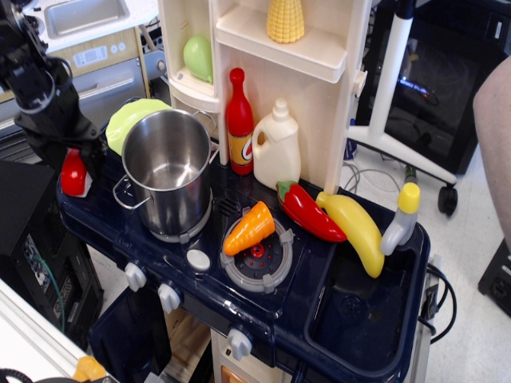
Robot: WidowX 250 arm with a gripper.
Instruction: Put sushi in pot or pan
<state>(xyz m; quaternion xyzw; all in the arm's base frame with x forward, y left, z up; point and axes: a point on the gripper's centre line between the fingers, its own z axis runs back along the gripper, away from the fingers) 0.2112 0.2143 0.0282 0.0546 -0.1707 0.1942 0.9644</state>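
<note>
One black robot arm comes in from upper left, its hand (76, 155) down at the far left corner of the dark blue toy-kitchen worktop (351, 295). Hand sits right over the sushi (73, 174), w/ dark fingers on either side of the red top; looks like it's touching, but can't tell if it's actually pinching or just spread around it, since the fingertips merge w/ the dark background. Sushi is upright-ish on the worktop edge, white base barely visible at lower right, just left of the pot.

Steel pot (168, 171) stands on the left burner, open, inside bare, one loop handle facing front-left. Lime-green plate (126, 120) is tucked behind it, touching or nearly so.

Right of the pot: red bottle (239, 124) and cream jug (276, 146) side by side against the cream shelf unit. Orange carrot (250, 227) lies tilted across the grey right burner (257, 259). Red chili pepper (307, 211) and yellow banana (355, 230) lie next to each other, near the sink (359, 319) edge. Grey bottle w/ yellow cap (401, 219) leans at far right. Corn cob (286, 20) on upper shelf, green pear-like fruit (198, 57) on the lower left shelf.
</note>
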